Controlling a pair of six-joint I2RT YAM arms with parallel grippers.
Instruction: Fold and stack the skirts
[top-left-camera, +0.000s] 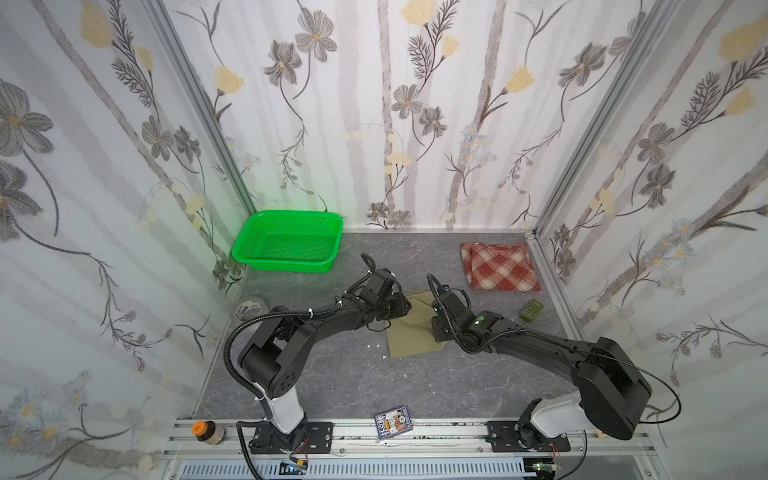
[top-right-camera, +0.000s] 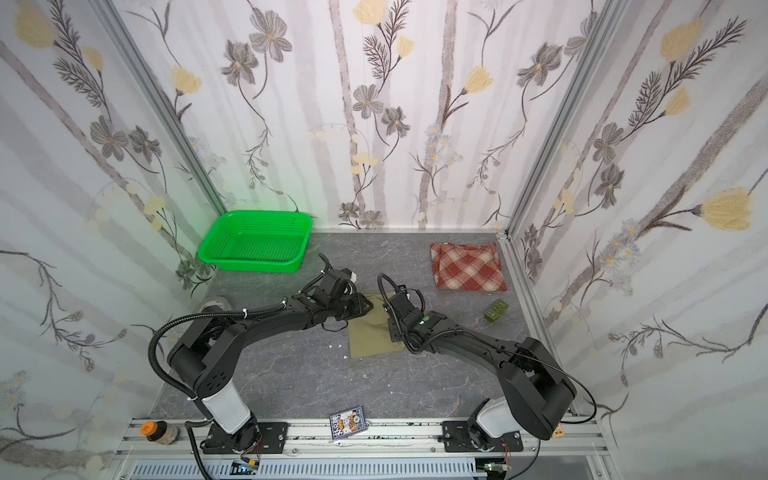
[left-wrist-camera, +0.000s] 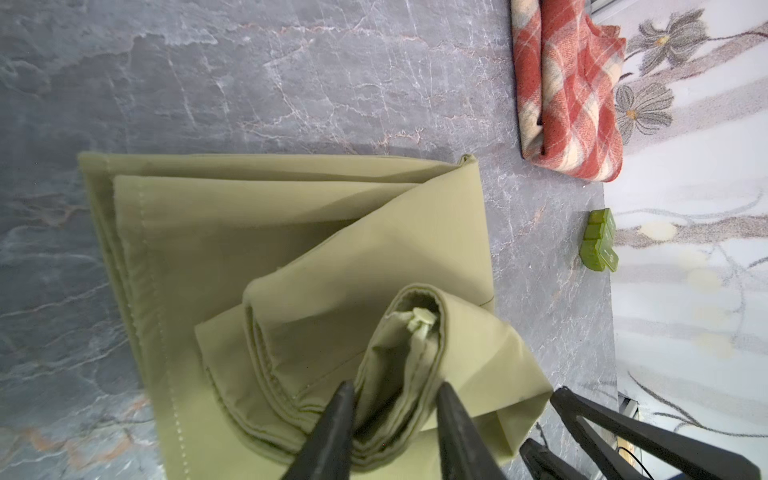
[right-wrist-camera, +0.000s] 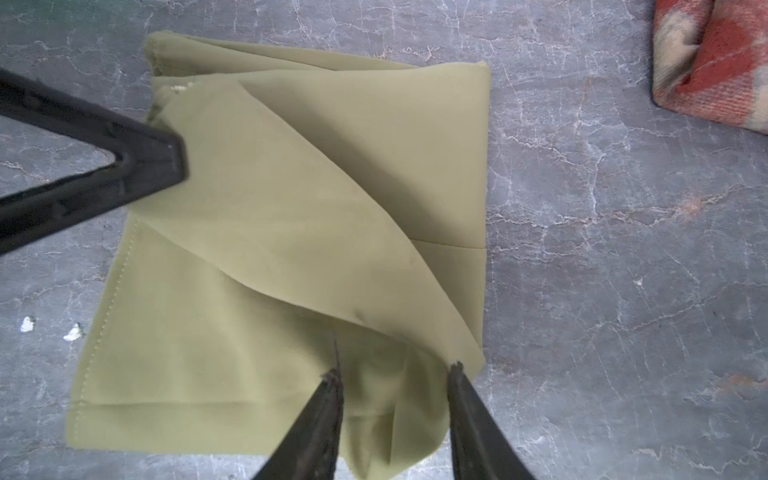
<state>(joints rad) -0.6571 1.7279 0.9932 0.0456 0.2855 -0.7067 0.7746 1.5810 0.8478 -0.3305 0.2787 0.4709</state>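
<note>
Left tool (left-wrist-camera: 395, 388): jaws closing around a bunched corner of the khaki skirt (left-wrist-camera: 249, 232), not yet gripping, probably to carry a fold across.
Right tool (right-wrist-camera: 395, 368): jaws apart over another corner, gripping nothing.
Tabletop (top-left-camera: 353, 374): grey, bears both garments.
Plaid skirt (top-left-camera: 500, 266): folded, far right corner; likely the stack's base.
Khaki skirt: mid-tabletop between the arms, partly folded.
</note>
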